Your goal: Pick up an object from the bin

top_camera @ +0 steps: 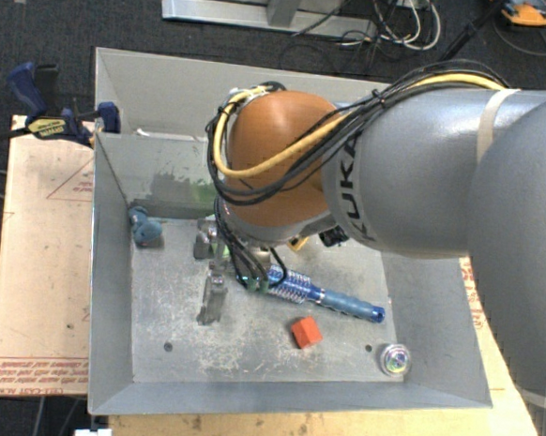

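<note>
One camera — above the bin (pixel 108 275), angled down.

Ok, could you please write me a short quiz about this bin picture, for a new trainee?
1. Fill in: the gripper hangs over the floor of the bin, between the blue lump on the view's left and a blue ____ with a silver coil on the view's right.
2. True or false: the orange block lies against the bin's back wall.
3. Which thing lies nearest the bin's lower right corner in the view? A the blue lump, B the round silver thing, C the orange block.

Key: 1 pen; 2 false, it lies on the floor towards the front; 3 B.
</note>
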### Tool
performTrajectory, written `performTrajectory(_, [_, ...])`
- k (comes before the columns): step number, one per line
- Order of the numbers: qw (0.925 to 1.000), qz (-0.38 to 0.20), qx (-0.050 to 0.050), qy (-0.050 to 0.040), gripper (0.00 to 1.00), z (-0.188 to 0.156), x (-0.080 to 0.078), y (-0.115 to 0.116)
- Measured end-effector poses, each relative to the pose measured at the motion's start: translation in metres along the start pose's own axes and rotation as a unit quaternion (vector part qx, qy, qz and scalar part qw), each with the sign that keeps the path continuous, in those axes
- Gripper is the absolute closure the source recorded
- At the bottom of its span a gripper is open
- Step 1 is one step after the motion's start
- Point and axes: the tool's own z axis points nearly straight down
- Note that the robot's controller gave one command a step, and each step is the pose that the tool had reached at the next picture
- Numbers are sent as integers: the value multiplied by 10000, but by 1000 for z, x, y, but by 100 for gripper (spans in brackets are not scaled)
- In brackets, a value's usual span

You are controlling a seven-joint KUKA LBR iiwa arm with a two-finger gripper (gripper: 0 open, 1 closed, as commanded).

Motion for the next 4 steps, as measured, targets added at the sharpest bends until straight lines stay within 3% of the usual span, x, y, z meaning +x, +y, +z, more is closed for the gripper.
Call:
performTrajectory(1, [9978, 657, 7, -46, 0, -5, -20, -78])
performTrajectory(2, [9967, 813, 11, -28, 0, 35, -40, -147])
performTrajectory(3, [9945, 1047, -8, -6, 0, 120, -43, -136])
performTrajectory(4, [9944, 1058, -13, -35, 100, 116, -45, -136])
